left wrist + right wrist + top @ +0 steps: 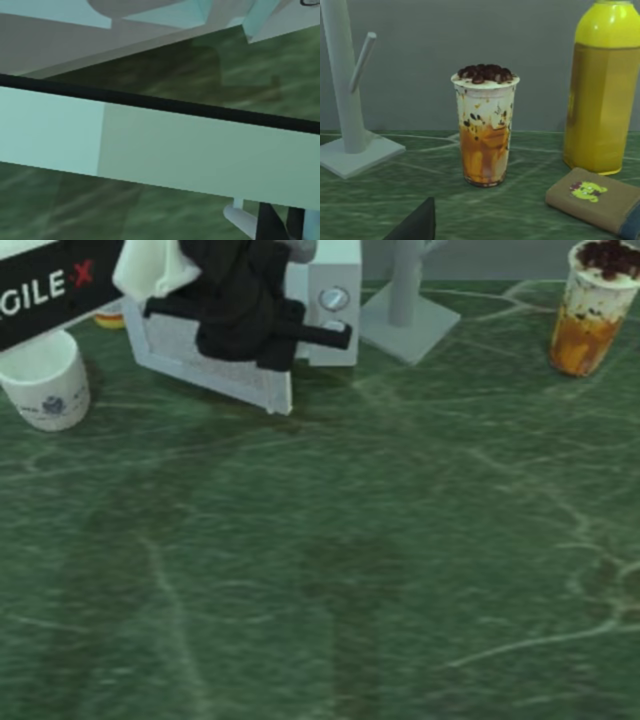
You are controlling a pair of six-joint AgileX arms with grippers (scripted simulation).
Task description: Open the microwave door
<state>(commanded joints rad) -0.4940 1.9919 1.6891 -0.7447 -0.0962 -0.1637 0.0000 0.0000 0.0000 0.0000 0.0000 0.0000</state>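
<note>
At the top view's upper left, the left hand (335, 336) sat over the microwave door (215, 365); whether it was clenched on the handle I could not tell. The door stood swung partly out from the microwave (335, 280), so the opening looked well begun, not finished. The right hand was out of sight.

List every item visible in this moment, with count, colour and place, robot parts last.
microwave: one, pale grey-white, top view's far edge, left of centre.
microwave door: one, pale grey, mesh window, swung outward from the front.
mug: one, white, far left.
rack: one, grey, right of the microwave.
drink cup: one, orange-brown, dark topping, far right.
bottle: one, yellow, right wrist view only.
pouch: one, tan, beside the bottle.
table: one, green marble.
left gripper: black, over the door.
right arm: out of top view.
</note>
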